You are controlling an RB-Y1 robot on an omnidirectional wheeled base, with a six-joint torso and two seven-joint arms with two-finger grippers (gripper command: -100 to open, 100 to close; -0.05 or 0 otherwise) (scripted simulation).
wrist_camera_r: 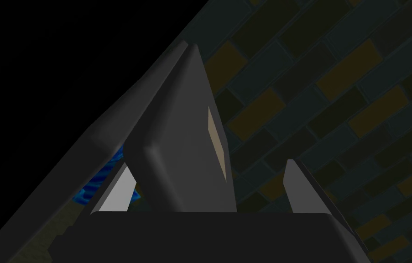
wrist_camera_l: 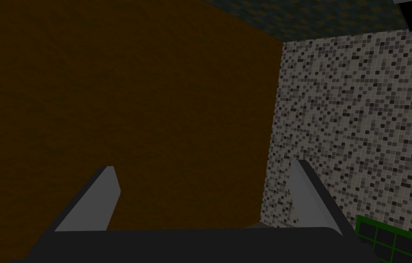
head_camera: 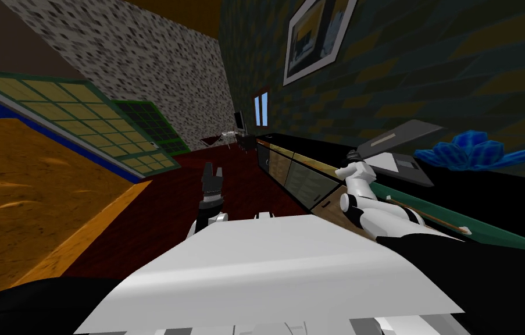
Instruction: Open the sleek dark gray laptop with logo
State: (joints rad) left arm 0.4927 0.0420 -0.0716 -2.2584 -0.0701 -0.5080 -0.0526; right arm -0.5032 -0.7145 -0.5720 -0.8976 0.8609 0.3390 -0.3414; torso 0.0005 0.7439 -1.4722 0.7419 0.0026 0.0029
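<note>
Resting on the long dark cabinet [head_camera: 299,174] against the brick wall at my right, the dark grey laptop [head_camera: 397,164] stands partly open, with its lid [wrist_camera_r: 177,150] raised at a slant over the base. I judge it rigid and fairly light. The lid should turn on a stiff hinge, and its smooth shell is apt to slip between thin blades. The free edge far from the hinge gives most leverage, and pushing from beneath looks safer than pinching.

- Blue crumpled object [head_camera: 470,152]: just beside the laptop, where a lid swung fully back might meet it.
- Thin rod [head_camera: 429,216]: lies along the cabinet top near my right forearm.
- Right gripper [wrist_camera_r: 207,164]: fingers apart, straddling a lid corner, not clamped; a gap shows at one blade.
- Left gripper [wrist_camera_l: 205,169]: fingers apart, holding nothing, over the floor, well apart from the cabinet.
- Pale logo strip [wrist_camera_r: 216,142]: on the lid's outer face.
</note>
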